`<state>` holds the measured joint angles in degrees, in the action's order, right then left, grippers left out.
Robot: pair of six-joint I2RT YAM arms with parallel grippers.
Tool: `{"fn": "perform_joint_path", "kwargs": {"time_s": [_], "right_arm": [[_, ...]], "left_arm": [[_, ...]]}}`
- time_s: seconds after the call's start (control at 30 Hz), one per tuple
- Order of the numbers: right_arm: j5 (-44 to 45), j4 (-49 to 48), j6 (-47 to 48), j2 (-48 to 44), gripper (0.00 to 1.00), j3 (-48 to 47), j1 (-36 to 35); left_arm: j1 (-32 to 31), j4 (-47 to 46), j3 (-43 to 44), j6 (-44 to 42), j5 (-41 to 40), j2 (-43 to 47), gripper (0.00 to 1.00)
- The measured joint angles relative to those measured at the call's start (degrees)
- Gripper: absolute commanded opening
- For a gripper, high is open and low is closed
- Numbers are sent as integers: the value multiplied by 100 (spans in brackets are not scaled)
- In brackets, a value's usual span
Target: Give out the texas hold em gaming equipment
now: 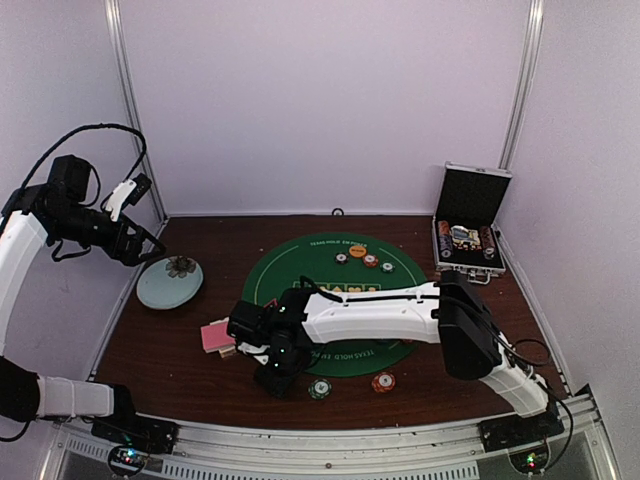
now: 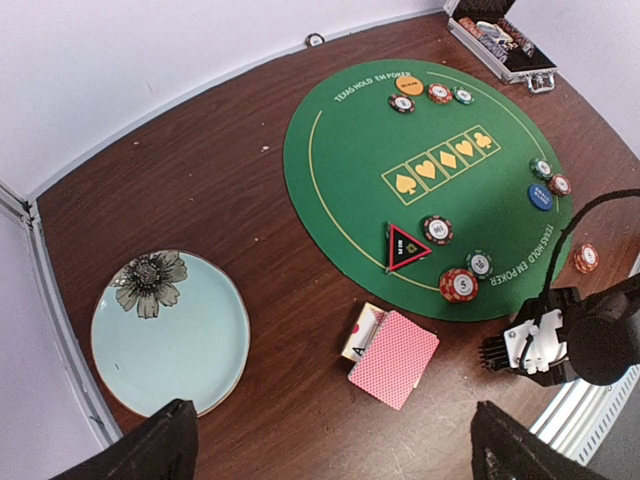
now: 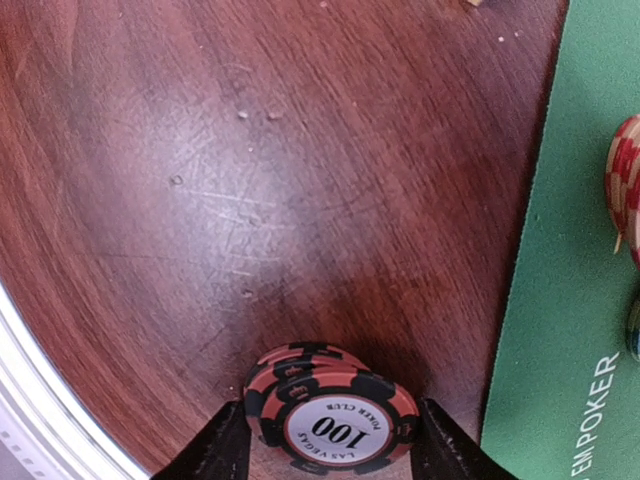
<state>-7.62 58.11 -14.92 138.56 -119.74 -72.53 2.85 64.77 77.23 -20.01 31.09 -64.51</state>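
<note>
My right gripper (image 3: 330, 445) is closing on a small stack of salmon-and-black "100" poker chips (image 3: 335, 425) on the bare wood left of the green mat's near edge (image 3: 570, 250). In the top view it (image 1: 272, 378) is at the mat's front left. My left gripper (image 2: 340, 450) is open and empty, raised high over the table's left side (image 1: 135, 245). Pink-red-backed cards (image 2: 393, 357) lie on the wood by the mat. The triangular marker (image 2: 405, 246), chips (image 2: 458, 285), the blue button (image 2: 541, 196) and the orange button (image 2: 406, 84) lie on the mat.
A pale blue dish (image 1: 169, 282) with a flower sits at the left. The open metal case (image 1: 468, 235) with chips stands at the back right. Two chips (image 1: 383, 382) lie off the mat's front edge. My right arm (image 1: 400, 310) spans the mat.
</note>
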Motion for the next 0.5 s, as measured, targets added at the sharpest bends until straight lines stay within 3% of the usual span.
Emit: {"fn": "perform_joint_path", "kwargs": {"time_s": [0.3, 0.5], "right_arm": [[-4, 42, 7, 0, 45, -13, 2], [-4, 68, 4, 0, 60, -37, 4]], "left_arm": [[0, 0, 0, 0, 0, 0, 98], [0, 0, 0, 0, 0, 0, 98]]}}
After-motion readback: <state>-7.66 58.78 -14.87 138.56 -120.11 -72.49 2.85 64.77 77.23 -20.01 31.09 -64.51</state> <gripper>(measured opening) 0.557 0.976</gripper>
